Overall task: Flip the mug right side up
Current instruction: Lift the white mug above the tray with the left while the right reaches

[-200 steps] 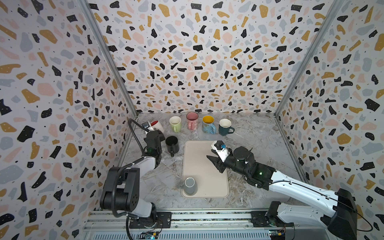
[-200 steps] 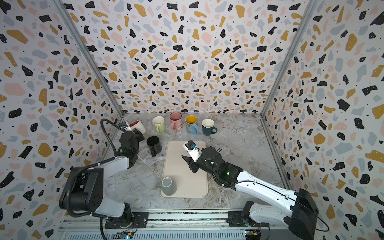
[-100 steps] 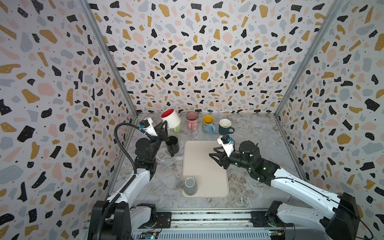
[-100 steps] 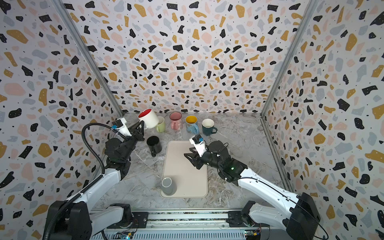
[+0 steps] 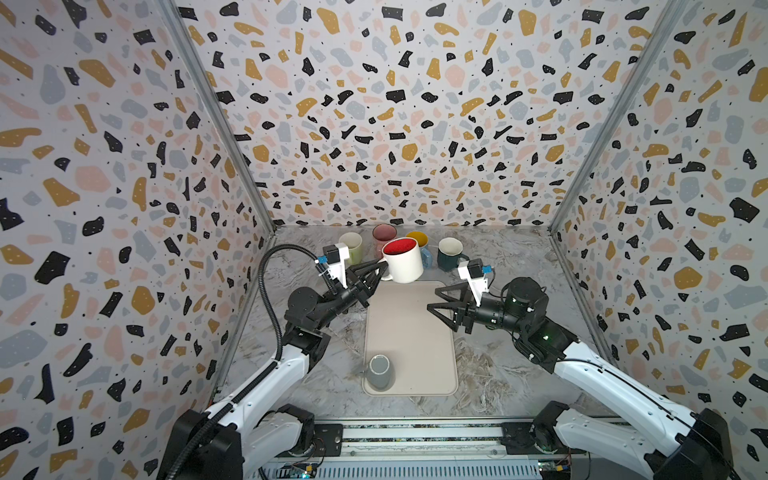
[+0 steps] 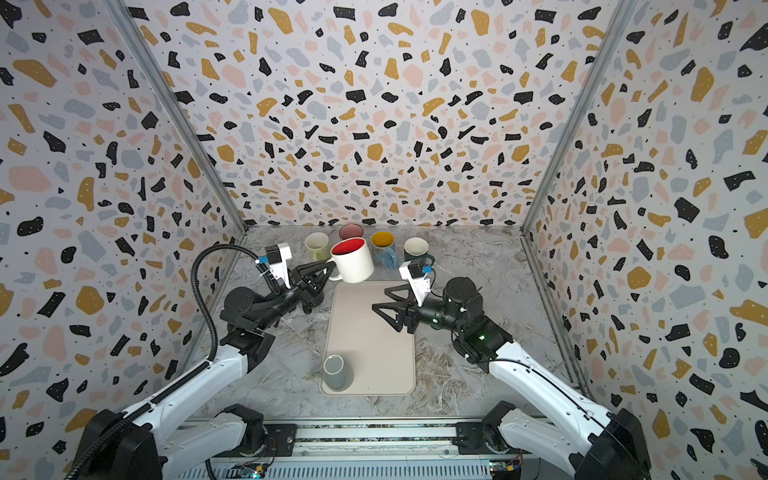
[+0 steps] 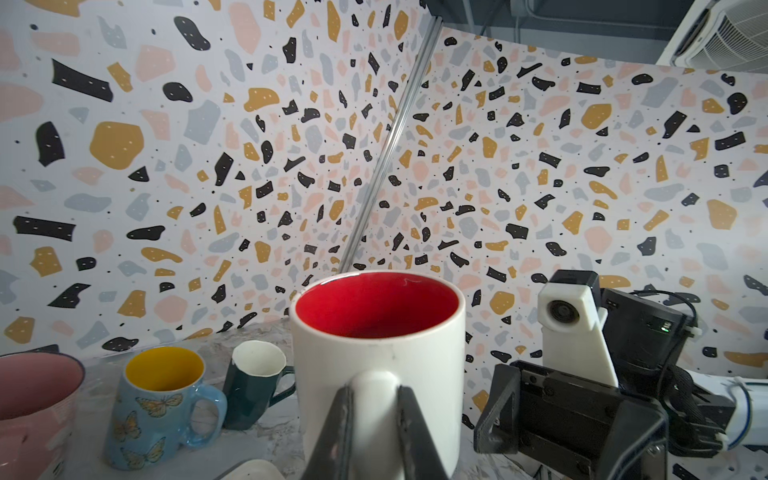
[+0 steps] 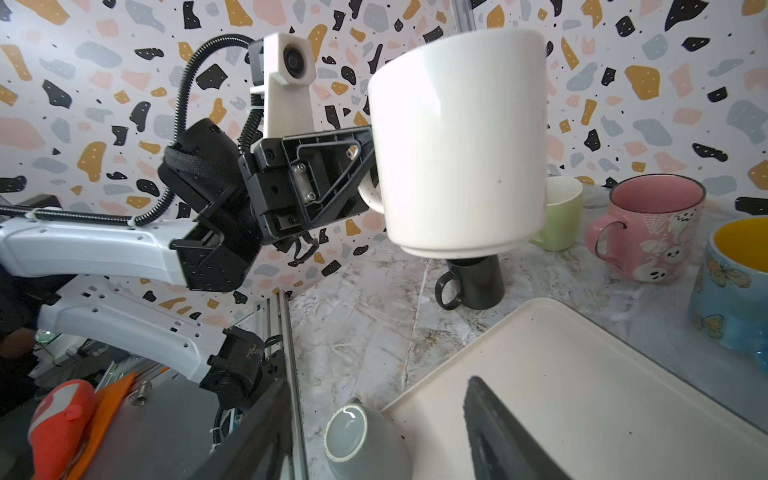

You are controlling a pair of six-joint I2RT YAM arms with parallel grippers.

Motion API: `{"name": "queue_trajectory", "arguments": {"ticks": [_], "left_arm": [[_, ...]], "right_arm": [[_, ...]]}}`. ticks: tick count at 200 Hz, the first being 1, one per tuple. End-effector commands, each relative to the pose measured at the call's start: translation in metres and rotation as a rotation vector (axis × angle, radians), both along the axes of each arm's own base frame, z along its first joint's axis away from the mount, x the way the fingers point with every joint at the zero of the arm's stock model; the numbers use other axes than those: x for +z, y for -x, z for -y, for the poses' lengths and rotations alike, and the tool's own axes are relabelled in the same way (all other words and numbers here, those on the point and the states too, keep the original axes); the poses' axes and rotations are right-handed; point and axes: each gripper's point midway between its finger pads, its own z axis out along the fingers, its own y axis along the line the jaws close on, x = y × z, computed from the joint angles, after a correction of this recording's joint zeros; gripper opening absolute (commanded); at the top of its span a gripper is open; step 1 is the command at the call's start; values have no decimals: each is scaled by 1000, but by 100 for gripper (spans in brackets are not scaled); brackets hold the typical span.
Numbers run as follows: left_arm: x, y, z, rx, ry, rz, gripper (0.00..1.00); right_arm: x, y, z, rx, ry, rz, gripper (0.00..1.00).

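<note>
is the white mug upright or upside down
Upright: the mug shows its red inside facing up, held aloft by the left gripper.

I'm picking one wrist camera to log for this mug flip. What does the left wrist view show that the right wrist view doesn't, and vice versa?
Left wrist only: the red inside of the white mug and the teal mug. Right wrist only: the black mug, the grey mug and the green mug. Both: the white mug held upright by the left gripper, the pink mug and the butterfly mug.
</note>
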Motion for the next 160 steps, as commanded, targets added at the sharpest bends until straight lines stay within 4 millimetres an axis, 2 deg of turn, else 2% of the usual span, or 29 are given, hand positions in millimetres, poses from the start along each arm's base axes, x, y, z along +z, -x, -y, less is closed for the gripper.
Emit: {"name": "queue_trajectory", "arguments": {"ticks": [1, 19, 81, 131, 160], "left_arm": [[43, 25, 4, -55, 68, 170, 0], [46, 30, 9, -82, 85, 176, 0], [69, 55, 7, -179, 224, 196, 0], [68, 57, 8, -202, 255, 153, 0], [70, 58, 2, -206, 340, 129, 0]], "right_arm": [[16, 10, 2, 51, -60, 6, 69], [13, 8, 4, 58, -80, -22, 72], [8, -1, 10, 42, -168, -64, 88], [14, 0, 11, 47, -199, -40, 90], [15, 0, 10, 56, -219, -44, 86]]}}
